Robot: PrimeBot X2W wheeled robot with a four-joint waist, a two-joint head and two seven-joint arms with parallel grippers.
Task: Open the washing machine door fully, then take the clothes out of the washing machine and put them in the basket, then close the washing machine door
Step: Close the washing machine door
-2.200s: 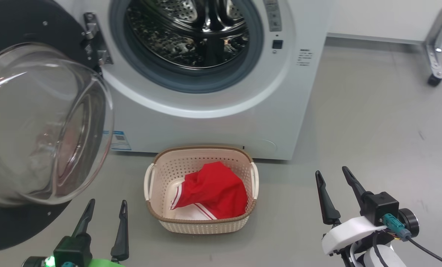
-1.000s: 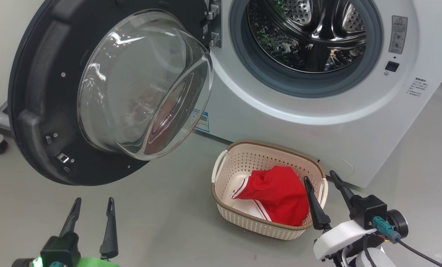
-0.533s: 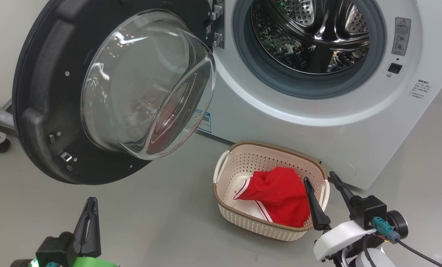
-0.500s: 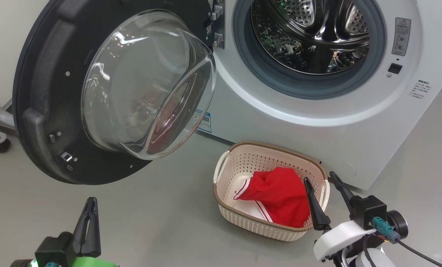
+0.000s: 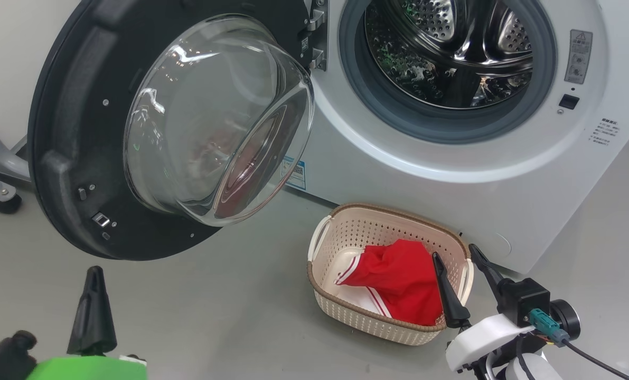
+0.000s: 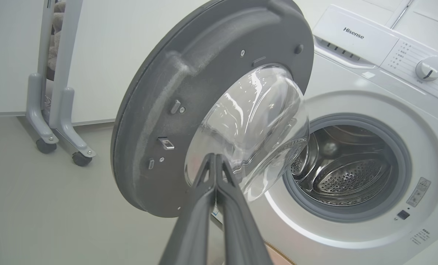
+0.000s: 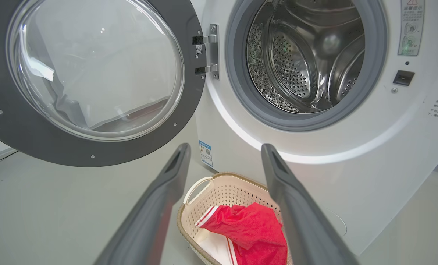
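Now the left hand (image 5: 94, 272) has its two dark fingers pressed together on nothing, where a second ago they stood spread. It also sits further to the left in the head view than half a second ago, low over the grey floor (image 5: 229, 306) and below the washing machine door (image 5: 66, 158), without touching it. In the left wrist view the closed tips point up at the lower edge of the door's glass bowl (image 6: 248, 125).

The right hand (image 5: 454, 252) is as it was: fingers spread, empty, beside the right end of the basket (image 5: 367, 322). The clothes (image 5: 399, 279) still lie in the basket, red with white striped trim. The basket stands on the floor just in front of the washing machine (image 5: 451, 200). The door remains swung wide on its hinge, leaving the steel drum (image 5: 451, 53) open to view.
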